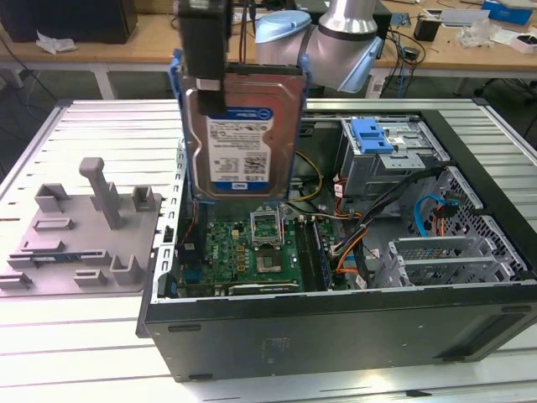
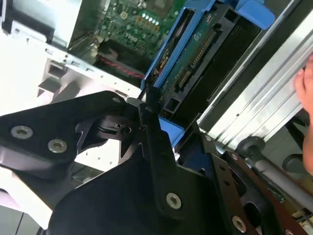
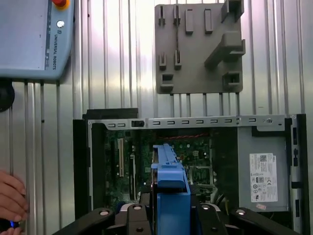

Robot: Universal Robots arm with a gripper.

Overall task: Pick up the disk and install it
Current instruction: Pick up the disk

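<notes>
Exterior view, entry one?

Black pincer (image 1: 207, 92), one, clamped tight on the flat silver rectangular disk (image 1: 243, 138) with white-and-blue label and bright blue plastic rail. Disk upright, label facing us, hanging above the open black metal computer case (image 1: 336, 327), over its green motherboard (image 1: 252, 248).

Grip confirmed elsewhere?

Second wrist view: fingers (image 2: 154, 142) pressed against the disk's blue rail.

Other stock?

Grey plastic fixture with upright posts (image 1: 84, 235), one, on the ribbed metal surface (image 1: 50, 353) beside the case. Blue plastic bracket (image 1: 373, 134) atop the drive cage. First wrist view: a person's hand (image 3: 10, 196) over the surface, apart from the case.
</notes>
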